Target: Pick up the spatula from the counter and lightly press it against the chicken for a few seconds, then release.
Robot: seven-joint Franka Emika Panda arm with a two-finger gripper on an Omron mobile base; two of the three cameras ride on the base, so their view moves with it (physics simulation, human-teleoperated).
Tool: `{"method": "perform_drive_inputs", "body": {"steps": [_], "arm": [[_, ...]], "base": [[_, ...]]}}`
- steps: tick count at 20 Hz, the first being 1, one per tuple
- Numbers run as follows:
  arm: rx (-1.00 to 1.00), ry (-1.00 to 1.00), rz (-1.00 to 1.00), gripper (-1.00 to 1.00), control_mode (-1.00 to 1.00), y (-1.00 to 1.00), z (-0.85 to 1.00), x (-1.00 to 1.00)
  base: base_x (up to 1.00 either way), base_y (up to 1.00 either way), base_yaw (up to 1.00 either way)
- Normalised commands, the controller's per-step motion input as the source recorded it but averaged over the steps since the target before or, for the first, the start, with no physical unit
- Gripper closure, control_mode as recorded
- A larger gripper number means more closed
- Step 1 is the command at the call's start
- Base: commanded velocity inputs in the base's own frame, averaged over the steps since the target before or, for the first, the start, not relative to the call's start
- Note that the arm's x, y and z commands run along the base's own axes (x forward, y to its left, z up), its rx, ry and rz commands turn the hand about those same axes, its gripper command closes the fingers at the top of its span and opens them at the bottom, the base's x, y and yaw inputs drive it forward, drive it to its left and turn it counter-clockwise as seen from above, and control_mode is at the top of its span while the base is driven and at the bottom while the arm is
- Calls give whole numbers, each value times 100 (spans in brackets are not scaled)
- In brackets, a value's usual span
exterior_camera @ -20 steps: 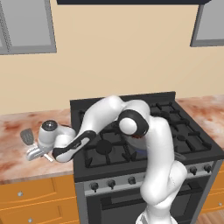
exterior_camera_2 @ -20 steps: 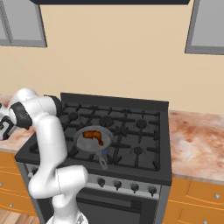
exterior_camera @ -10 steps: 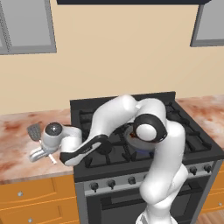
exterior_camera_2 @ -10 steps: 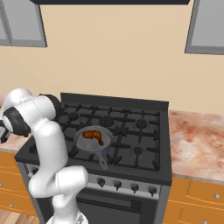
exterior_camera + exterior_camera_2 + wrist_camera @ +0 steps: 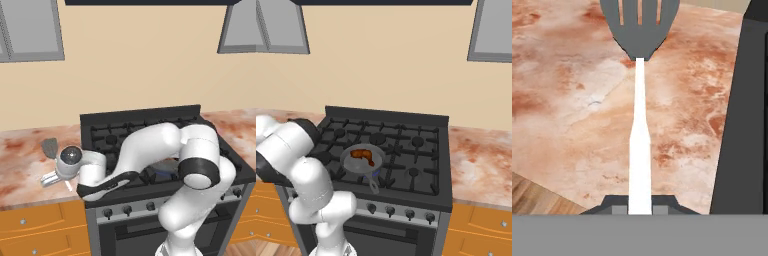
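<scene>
spatula (image 5: 639,145): grey slotted head, white handle. you've got it over the marbled counter (image 5: 20,167) just left of the stove (image 5: 107,131), with the head (image 5: 50,147) pointing away from the hand toward the back wall.
jaws: clenched on the near end of the white handle. in the hand view the handle runs straight out from between the two dark tips.
contact: can't tell if the spatula head touches the counter or sits just above it, so don't count on either.
chicken (image 5: 362,154): brown piece lying in the pan, well apart from the spatula.
pan (image 5: 351,165): round and grey, on the front-middle part of the stove, handle sticking out toward the stove's front edge.
arm: folded low across the stove front and reaching to the robot's left, with the hand out over the counter.
</scene>
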Motion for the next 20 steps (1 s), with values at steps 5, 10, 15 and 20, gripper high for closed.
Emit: {"method": "perform_drive_inputs", "body": {"steps": [5,10,15,20], "arm": [[9,0,-12,100,-100,-39,43,-35],[12,2,-11,100,-100,-43,51,-19],[15,4,-8,100,-100,-43,50,-13],[16,7,-10,100,-100,-39,36,-7]], "base": [[0,0,0],[0,0,0],[0,0,0],[0,0,0]]}}
